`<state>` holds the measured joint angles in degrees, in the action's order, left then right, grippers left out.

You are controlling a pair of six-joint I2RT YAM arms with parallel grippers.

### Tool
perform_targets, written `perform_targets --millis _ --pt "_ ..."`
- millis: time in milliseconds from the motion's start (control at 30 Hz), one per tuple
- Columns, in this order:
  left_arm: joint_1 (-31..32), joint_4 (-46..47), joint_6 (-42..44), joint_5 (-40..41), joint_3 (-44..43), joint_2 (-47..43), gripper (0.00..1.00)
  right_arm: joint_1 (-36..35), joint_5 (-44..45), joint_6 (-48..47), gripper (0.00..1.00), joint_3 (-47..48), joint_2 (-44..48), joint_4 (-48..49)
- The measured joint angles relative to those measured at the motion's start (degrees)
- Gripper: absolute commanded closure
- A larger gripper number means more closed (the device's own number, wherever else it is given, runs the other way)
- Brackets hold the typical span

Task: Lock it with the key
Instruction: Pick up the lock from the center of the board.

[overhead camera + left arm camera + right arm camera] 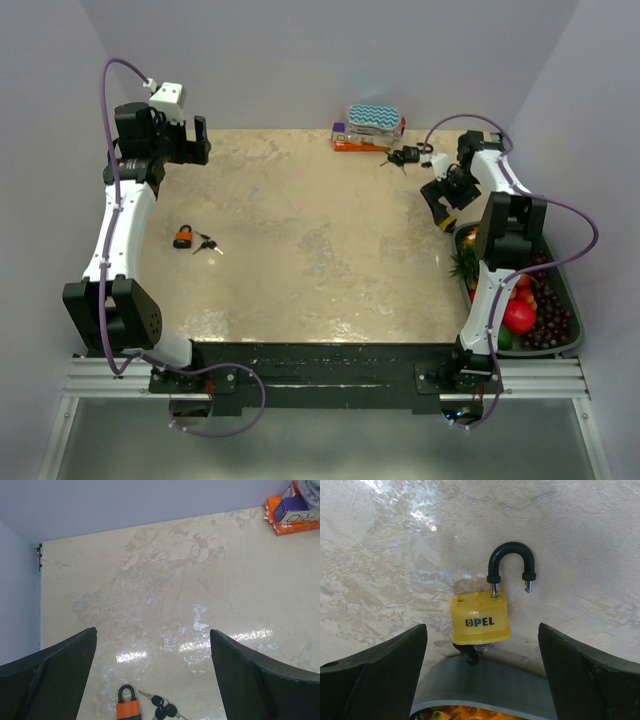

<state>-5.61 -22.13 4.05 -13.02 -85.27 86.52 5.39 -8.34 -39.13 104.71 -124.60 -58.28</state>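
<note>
A yellow padlock [480,617] marked OPEL lies on the table in the right wrist view, its black shackle [511,562] swung open. A black-headed key [470,655] sticks out of its underside. My right gripper [481,626] hovers above it, open, with the fingers wide on either side and touching nothing. An orange padlock [183,237] with a shut black shackle lies at the table's left, and a bunch of black-headed keys [208,244] lies beside it. My left gripper [197,140] is raised at the far left corner, open and empty, well away from the orange padlock [126,707].
A grey basket [565,290] of fruit stands at the right edge, and its rim [485,682] lies just under the yellow padlock's key. Boxes and a patterned pouch [372,122] sit at the back. A small dark keyed object [405,157] lies near them.
</note>
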Motion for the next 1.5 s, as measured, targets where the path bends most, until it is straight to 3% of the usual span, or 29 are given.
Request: perform_targets --millis 167,333,533,633,667,867,1067,1367,1500 --pt "0.0 -0.3 0.0 0.0 -0.5 0.0 0.01 0.0 0.3 -0.6 0.14 -0.8 -0.6 2.1" --pt "0.0 -0.3 0.0 -0.7 -0.5 0.0 0.01 0.0 1.1 -1.4 0.28 -3.1 -0.8 3.5" --pt "0.0 -0.2 -1.1 -2.0 -0.5 0.0 0.01 0.0 1.3 -2.2 0.6 -4.0 -1.5 4.7" --pt "0.0 -0.1 -1.7 -3.2 0.0 0.0 0.01 -0.1 1.0 -2.3 0.86 -4.0 -1.6 4.9" --pt "0.0 0.4 -1.7 -3.8 0.5 0.0 0.01 -0.2 0.5 -2.4 1.0 -4.0 -1.6 4.8" --pt "0.0 -0.2 -0.6 -10.5 2.7 -0.1 0.01 -2.1 -8.1 -3.1 1.0 -3.1 -0.8 2.3" --pt "0.0 1.2 3.5 -20.2 9.3 -3.1 0.02 -13.0 -21.4 -3.5 1.0 1.8 3.3 -3.2" --pt "5.2 -5.7 28.9 -38.1 19.4 -12.4 0.15 -28.9 -42.5 -3.5 1.0 2.3 14.5 -11.1" --pt "13.2 -7.6 41.1 -40.7 25.6 -20.5 0.25 -32.3 -48.3 -4.2 1.0 0.2 16.7 -15.4"
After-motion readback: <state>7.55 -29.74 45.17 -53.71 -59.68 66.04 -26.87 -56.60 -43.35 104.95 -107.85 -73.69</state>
